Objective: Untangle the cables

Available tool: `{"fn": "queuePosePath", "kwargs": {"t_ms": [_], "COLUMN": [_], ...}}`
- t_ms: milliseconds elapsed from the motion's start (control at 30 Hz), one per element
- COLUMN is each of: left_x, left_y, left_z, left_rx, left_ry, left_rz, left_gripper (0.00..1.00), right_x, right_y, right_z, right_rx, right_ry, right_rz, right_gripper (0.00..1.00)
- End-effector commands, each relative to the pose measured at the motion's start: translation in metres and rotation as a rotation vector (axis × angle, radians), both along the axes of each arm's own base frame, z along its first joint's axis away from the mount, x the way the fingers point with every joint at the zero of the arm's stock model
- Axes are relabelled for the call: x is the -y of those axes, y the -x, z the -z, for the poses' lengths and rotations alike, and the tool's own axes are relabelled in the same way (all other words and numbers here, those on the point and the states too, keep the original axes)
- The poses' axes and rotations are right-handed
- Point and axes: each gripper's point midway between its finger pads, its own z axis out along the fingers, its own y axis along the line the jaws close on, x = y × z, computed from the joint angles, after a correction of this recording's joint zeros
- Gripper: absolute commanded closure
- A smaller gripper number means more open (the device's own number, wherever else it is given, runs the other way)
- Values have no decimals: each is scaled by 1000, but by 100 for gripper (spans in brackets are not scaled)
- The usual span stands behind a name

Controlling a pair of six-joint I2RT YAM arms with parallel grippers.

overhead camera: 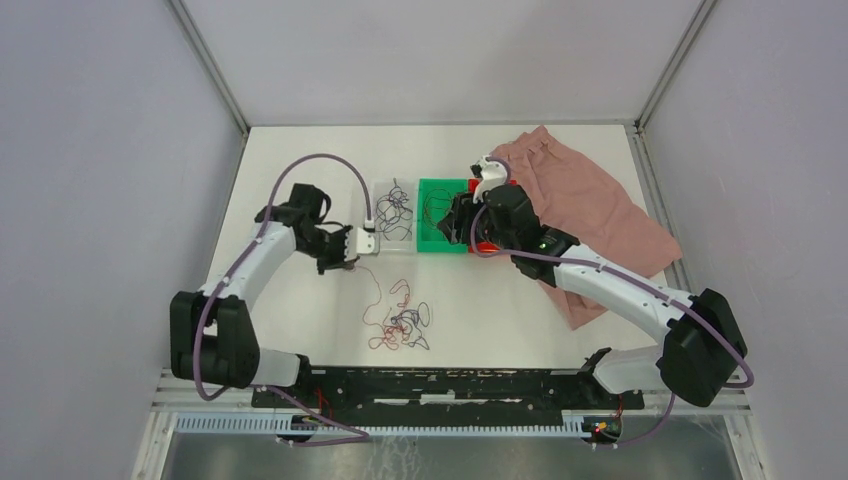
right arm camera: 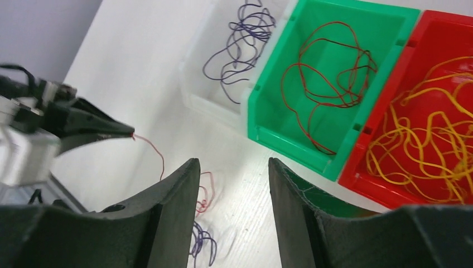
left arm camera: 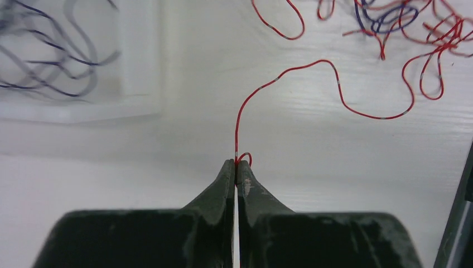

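The left hand (left arm camera: 236,165) pinches the red wire (left arm camera: 237,131) by its tip. Lift slowly, drawing it clear of the tangle (left arm camera: 401,25) ahead. The right hand (right arm camera: 234,167) hangs spread, empty.

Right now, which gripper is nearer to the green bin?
Right. The right gripper hovers open right by the green bin; the left gripper sits beyond the clear bin, shut on a red cable.
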Motion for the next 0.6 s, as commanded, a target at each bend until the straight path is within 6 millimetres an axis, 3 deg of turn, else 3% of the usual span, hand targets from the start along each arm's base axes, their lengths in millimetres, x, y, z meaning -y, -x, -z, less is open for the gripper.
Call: {"fn": "queuePosePath", "kwargs": {"t_ms": [0,100,200,433,567], "left_x": [27,40,51,77,89], "left_y": [-6,-13,-11,4,16], "left_z": [-97,-154,-199,-273,-299], "left_rx": [121,220,309,466,507], "left_ry": [156,242,308,425,475], "left_rz": [63,67,84,129,149], "left_gripper": [97,97,97,97,97], "right_x": [-36,-59,-74,-91,-100], "right_y": [17,36,53,78,77], "right_z": [-44,-60,-78,-116,-118], "right_rx": [82,124,179,311,332], "right_ry": [-190,-269,-319,-390,-354], "right_rz": [-171,-312,-418,-535,-535], "right_gripper": [44,41,37,34,34]}}
